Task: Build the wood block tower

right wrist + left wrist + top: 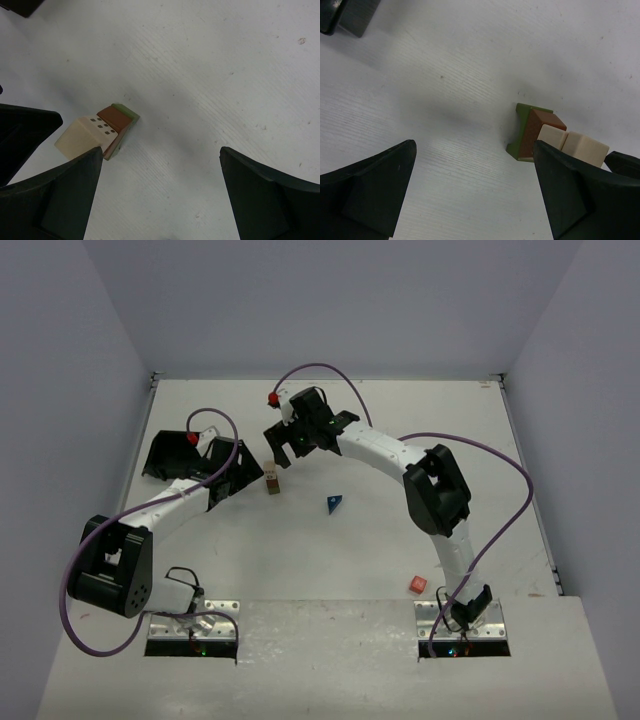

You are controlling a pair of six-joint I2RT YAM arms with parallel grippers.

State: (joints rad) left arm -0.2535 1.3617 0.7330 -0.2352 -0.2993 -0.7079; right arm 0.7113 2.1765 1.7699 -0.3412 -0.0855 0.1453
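The white table is boxed in by pale grey walls. Nearest the front edge, at about 5 o'clock from the table's middle, a red cube lies alone. Farther in, close to the middle, the blue wedge rests on the bare top. At the wedge's 10 o'clock, apart from it, stands the part-built wood block tower. It has an olive-green arch at the bottom, a reddish-brown block on that, and tan wood on top; whether the tan is one block or two is unclear. At the tower's 9 o'clock the left gripper hangs just beside the black tray, its fingers spread wide around nothing. Beyond the tower, at its 12 o'clock, the right gripper is also spread and empty, and the tower sits outside its fingers.
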